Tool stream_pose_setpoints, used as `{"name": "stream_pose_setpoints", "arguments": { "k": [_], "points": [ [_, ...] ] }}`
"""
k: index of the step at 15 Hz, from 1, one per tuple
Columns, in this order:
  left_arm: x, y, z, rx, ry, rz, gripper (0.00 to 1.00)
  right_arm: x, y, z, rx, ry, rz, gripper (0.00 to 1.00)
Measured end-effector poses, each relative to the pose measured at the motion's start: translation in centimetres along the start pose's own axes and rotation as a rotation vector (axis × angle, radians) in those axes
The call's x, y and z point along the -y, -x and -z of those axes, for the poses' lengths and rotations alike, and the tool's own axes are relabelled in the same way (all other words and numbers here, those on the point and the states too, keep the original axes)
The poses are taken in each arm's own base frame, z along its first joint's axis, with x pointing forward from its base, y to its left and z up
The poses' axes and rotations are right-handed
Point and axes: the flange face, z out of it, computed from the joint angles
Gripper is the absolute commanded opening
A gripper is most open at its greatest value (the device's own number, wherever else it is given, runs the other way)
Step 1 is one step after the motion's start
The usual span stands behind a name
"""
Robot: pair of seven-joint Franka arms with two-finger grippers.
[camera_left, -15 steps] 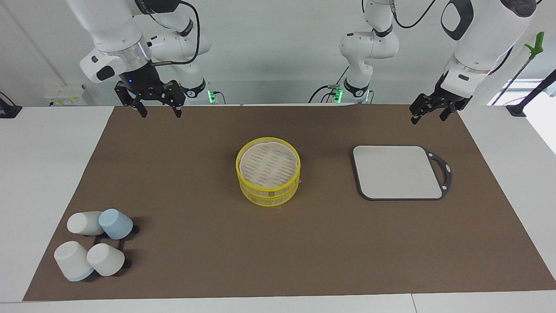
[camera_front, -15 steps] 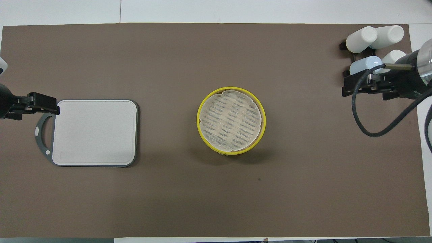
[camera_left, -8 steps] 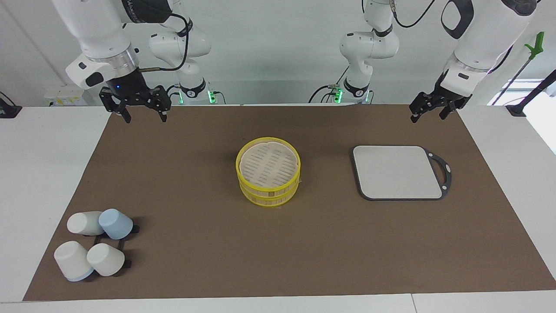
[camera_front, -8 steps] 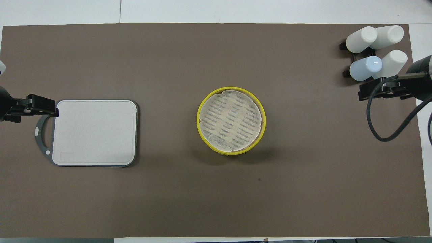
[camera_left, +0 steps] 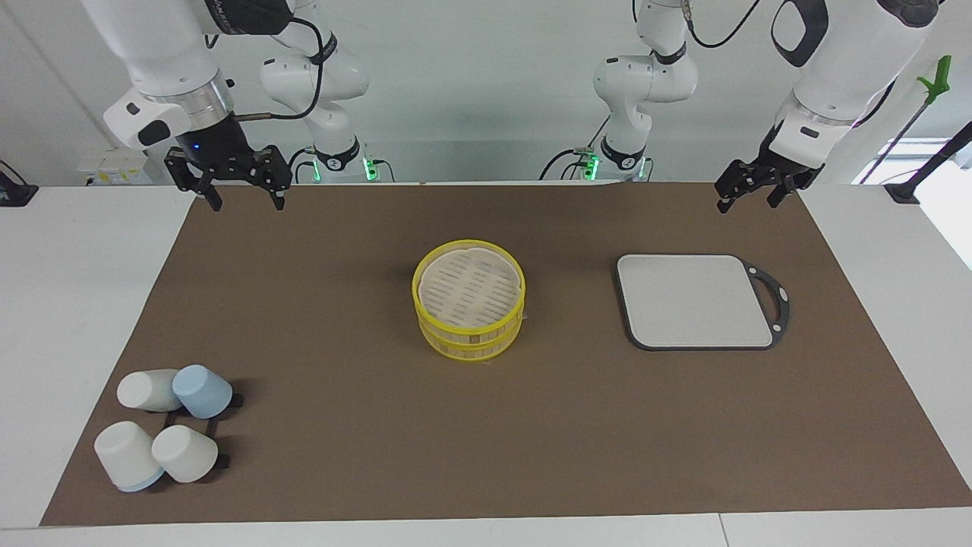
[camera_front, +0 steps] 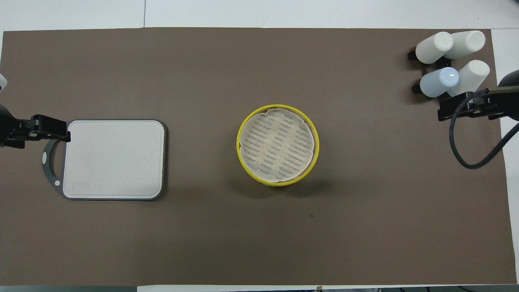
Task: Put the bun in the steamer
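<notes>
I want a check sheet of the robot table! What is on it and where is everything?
Surface: brown mat on a white table.
Job's things: steamer mid-mat, liner bare; no bun seen.
Clutter: grey board toward the left arm's end; four cups on a black rack toward the right arm's end.
Grippers: right gripper open, up over the mat's edge; left gripper up beside the board.
Cables: black cable on the right arm.
Surroundings: green clamp.

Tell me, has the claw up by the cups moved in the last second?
Yes. The right claw has drawn away from the steamer toward the right arm's end of the table, open and holding nothing.
</notes>
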Motion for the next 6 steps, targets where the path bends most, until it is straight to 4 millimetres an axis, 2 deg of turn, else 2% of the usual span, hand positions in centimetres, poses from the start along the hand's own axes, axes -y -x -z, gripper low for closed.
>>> {"name": "stream_pose_setpoints", "arguments": {
  "k": [6],
  "points": [
    [-0.04, 0.02, 0.05, 0.000, 0.001, -0.001, 1.00, 0.46, 0.15, -0.10, 0.011, 0.000, 0.009, 1.00]
  ]
}}
